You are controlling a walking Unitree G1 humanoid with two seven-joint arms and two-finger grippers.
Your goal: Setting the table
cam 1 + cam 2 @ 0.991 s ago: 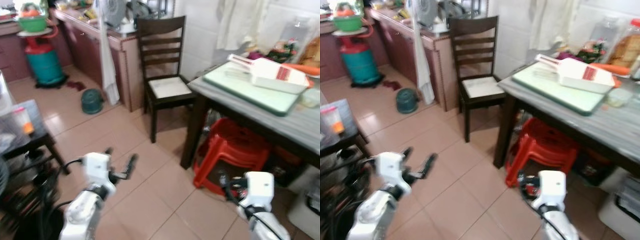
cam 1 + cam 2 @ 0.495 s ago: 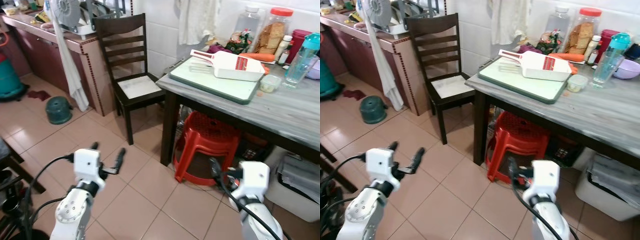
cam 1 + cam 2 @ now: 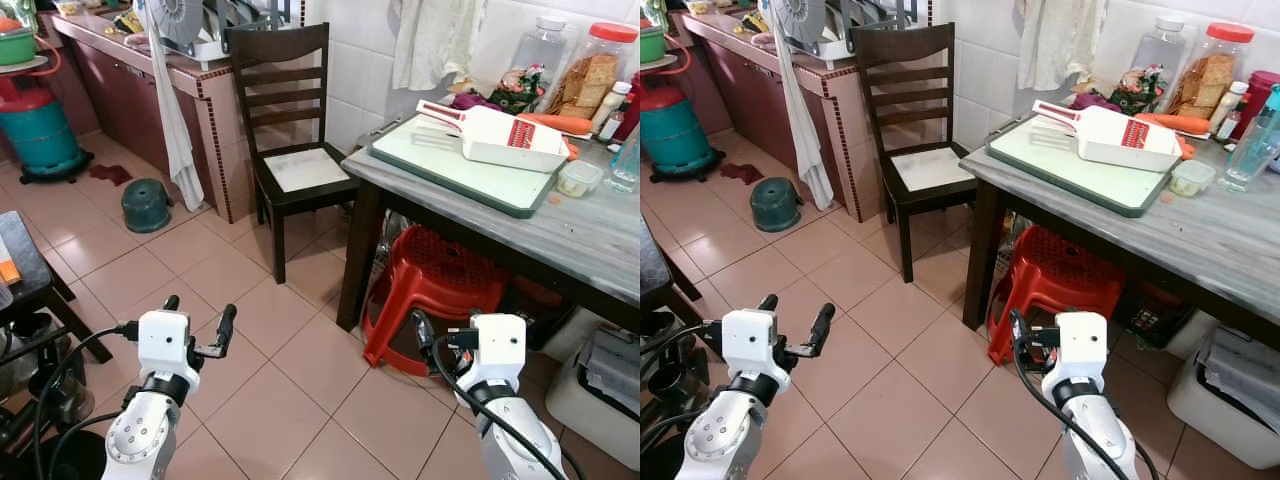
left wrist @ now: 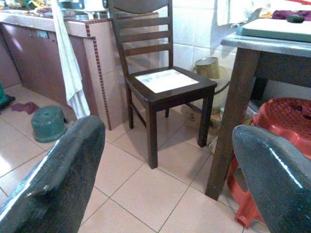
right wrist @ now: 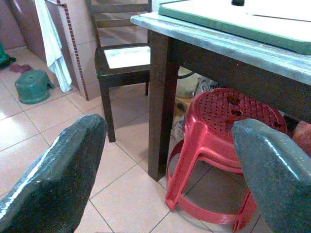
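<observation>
While the table (image 3: 600,240) sits off to the right, the left gripper (image 3: 197,322) and right gripper (image 5: 167,145) both hang spread wide, holding nothing.

Even, bright indoor light across head views; no blur, detail sharp. Soft glare patches on floor tiles (image 3: 250,400), lower centre. Deep shadow under table (image 3: 560,225), right side, red stool (image 3: 440,300) half shaded there. White wall tiles (image 3: 350,60) at top near overexposed. Mild bending of straight lines toward frame edges. Wrist views: background chair (image 4: 160,82) fairly sharp, slightly soft; black fingers (image 4: 53,179) in lower corners out of focus, with light sheen. Cutting board (image 5: 233,19) at top washed out.
</observation>
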